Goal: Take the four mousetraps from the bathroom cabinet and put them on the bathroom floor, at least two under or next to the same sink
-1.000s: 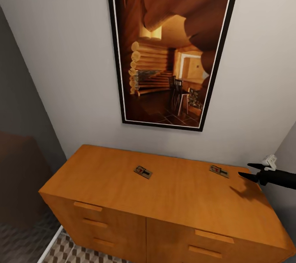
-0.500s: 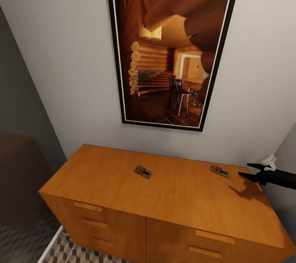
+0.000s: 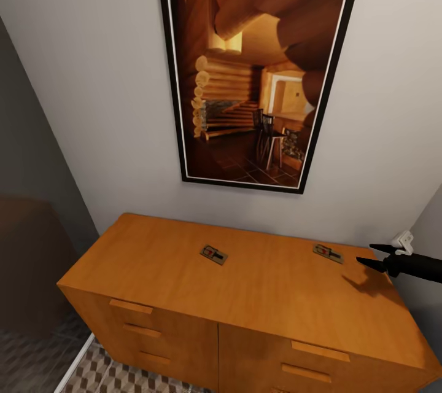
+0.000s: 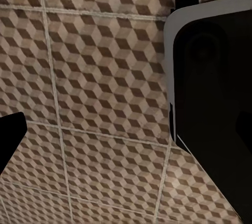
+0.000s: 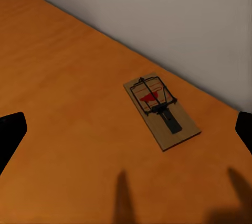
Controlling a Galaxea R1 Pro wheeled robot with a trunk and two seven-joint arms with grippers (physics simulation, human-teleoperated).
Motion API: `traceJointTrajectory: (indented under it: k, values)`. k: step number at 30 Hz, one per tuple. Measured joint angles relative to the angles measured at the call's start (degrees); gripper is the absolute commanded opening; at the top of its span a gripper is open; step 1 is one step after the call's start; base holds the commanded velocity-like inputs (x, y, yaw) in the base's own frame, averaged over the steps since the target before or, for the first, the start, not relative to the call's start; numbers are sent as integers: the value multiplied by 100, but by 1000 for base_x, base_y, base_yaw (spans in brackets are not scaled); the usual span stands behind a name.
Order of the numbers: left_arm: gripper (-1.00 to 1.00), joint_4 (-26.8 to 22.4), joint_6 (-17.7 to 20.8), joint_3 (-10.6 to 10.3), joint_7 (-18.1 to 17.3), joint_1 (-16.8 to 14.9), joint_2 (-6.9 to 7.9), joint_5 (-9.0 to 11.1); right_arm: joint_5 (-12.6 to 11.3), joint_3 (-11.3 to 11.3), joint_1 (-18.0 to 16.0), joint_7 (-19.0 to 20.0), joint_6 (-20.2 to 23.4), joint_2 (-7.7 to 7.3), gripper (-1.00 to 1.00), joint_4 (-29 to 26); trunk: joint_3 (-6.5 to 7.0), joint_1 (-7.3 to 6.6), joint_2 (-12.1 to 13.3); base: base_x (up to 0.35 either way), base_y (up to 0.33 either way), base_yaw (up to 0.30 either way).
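Note:
Two mousetraps lie flat on the orange-brown cabinet: one near the middle of its top, one toward the back right. My right gripper hovers open just right of the back-right trap, a little above the top. In the right wrist view that mousetrap lies ahead between the spread fingers, apart from them, near the wall. The left wrist view looks down on the cube-patterned bathroom floor, with one dark fingertip at the edge.
A large framed picture hangs on the wall above the cabinet. A white wall fitting sits by the right gripper. A dark brown block stands left of the cabinet. A dark robot part overhangs the floor tiles.
The head view has shifted slightly, so the picture sits higher in frame. The right gripper and both mousetraps have not moved.

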Motion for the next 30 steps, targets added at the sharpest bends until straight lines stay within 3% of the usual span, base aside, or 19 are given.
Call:
traceJointTrajectory:
  k: [30]
  values:
    - [100,0,-4,0,0,0,0,-7,9,-1,0,-25,-10,-11,100,0,-270,0,-1,0,0,0]
